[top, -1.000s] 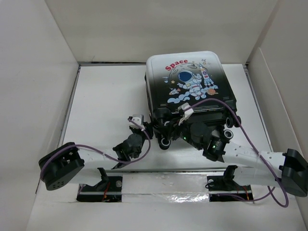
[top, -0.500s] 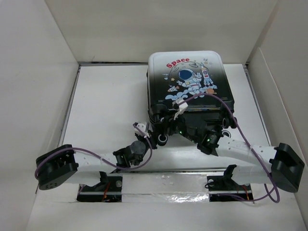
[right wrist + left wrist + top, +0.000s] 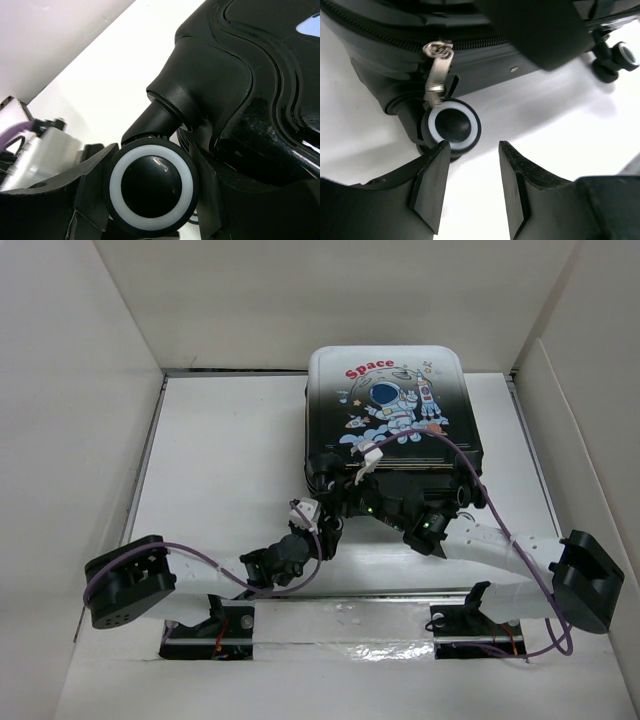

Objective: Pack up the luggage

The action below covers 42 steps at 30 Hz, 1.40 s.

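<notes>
While the luggage [image 3: 385, 410] lies shut, astronaut side up, on the desk [image 3: 220, 460] toward its far right, the left hand [image 3: 472, 150] gapes released before a corner wheel [image 3: 451, 125] under a zip pull [image 3: 436, 75]; the right hand [image 3: 150, 162] clasps a second wheel [image 3: 151, 186] between its fingers.

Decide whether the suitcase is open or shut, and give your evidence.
Shut. The suitcase lies flat with its halves together, and the zip beside one wheel looks closed. Whether it is zipped all round: cannot tell.
</notes>
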Motion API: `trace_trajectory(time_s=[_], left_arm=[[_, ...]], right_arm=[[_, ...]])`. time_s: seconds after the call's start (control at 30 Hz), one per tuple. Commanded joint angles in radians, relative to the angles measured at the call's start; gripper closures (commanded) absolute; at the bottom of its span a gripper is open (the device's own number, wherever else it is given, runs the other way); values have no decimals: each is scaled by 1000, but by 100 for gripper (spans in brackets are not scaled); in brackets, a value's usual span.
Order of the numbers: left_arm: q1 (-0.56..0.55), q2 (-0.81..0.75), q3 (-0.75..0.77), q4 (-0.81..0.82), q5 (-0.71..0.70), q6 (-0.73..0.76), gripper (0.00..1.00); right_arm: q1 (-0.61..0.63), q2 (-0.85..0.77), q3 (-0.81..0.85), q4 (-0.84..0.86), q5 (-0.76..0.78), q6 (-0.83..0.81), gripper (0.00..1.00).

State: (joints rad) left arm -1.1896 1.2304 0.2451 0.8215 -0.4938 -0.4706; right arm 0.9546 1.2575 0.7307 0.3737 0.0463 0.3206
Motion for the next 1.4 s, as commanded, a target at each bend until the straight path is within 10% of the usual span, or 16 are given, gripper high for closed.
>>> trace_trajectory(time_s=[0.0, 0.8, 1.37], left_arm=[[-4, 46, 80, 57, -34, 39, 59], [74, 135, 152, 321, -258, 138, 64], [103, 230, 145, 688, -500, 196, 100]], right_arm=[[9, -13, 70, 160, -68, -8, 100], [27, -81, -1, 221, -144, 41, 100], [64, -124, -76, 257, -181, 98, 100]])
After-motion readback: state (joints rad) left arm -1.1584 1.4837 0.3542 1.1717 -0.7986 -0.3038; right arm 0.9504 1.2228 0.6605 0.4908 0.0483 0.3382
